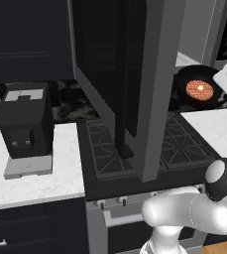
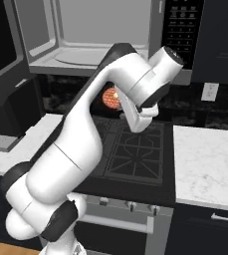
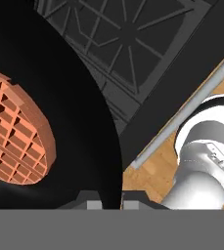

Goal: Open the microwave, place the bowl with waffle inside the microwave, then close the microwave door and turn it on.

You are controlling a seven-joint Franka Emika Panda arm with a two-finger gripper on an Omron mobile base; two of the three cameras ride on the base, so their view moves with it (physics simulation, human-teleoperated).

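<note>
jaws seemingly pinching bowl (image 3: 74, 146) rim beside waffle (image 3: 15, 132).

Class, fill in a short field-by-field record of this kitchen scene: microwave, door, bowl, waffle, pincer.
microwave: above the stove, cavity open to view
microwave door: swung wide open
bowl: black, beyond the stove's back corner, not yet inside
waffle: orange-brown, lying in the bowl
pincer: fingertips at the bowl's rim; bowl held
coffee machine: on the counter left of the stove

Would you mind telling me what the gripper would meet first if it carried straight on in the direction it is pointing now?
Most likely the stove, as the black bowl is already held: its rim sits right above the fingertips in the hand view, with the waffle just to one side. How near the stove is stays unclear.
</note>
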